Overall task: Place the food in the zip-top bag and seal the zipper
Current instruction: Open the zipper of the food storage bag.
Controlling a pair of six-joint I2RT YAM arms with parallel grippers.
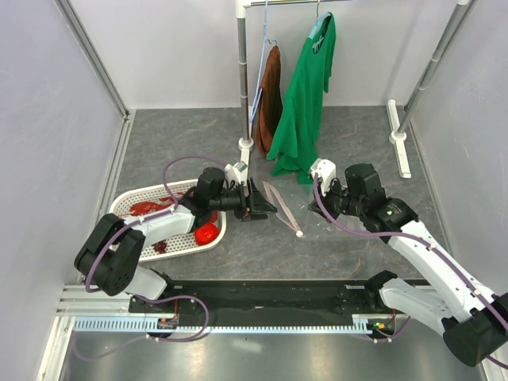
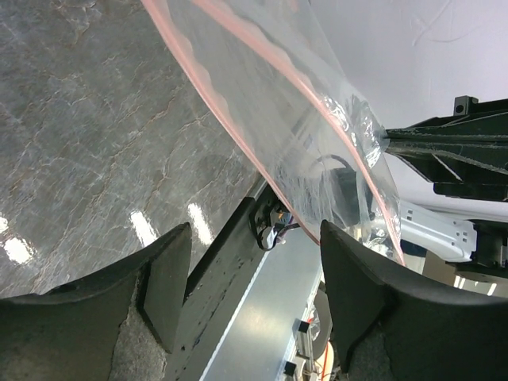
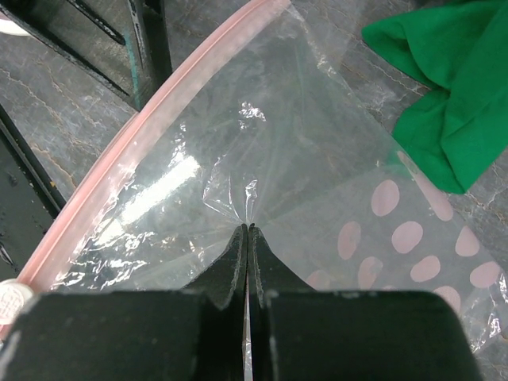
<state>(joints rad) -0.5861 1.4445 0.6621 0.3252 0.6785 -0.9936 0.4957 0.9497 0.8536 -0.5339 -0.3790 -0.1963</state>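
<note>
Your right gripper [image 3: 248, 230] has its fingers pressed flat together on a pleat of the zip-top bag [image 3: 317, 159], and the clear film puckers out from that pinch. The bag hangs between your two arms, mid-table, just near of the green shirt [image 1: 305, 103] and the brown garment [image 1: 270, 99] on the rail. Pale pink dots show on the bag's right part, but its lower edge is cut off by the fingers in the right wrist view.

The zipper [image 3: 143, 135] runs as a pink strip along the bag's left side. From above it is only a thin slanted line, and you can't tell whether it is sealed or parted.

Your left gripper [image 2: 254, 234] is spread wide with nothing between the fingers. The bag's pink edge sits just beyond the tips, and whether it touches them is unclear.

A small white round tab [image 3: 8, 300] at the zipper's end carries reddish print. It is clipped by the frame and too blurred to read.

The food is off to the left in the white perforated basket [image 1: 127, 200]: the red lobster [image 1: 147, 208] at the far side and the tomato [image 1: 206, 232] at the near right. A dark reddish lump [image 1: 161, 246] could be the grapes, too small to be sure. Your left arm crosses the basket and hides its middle.
</note>
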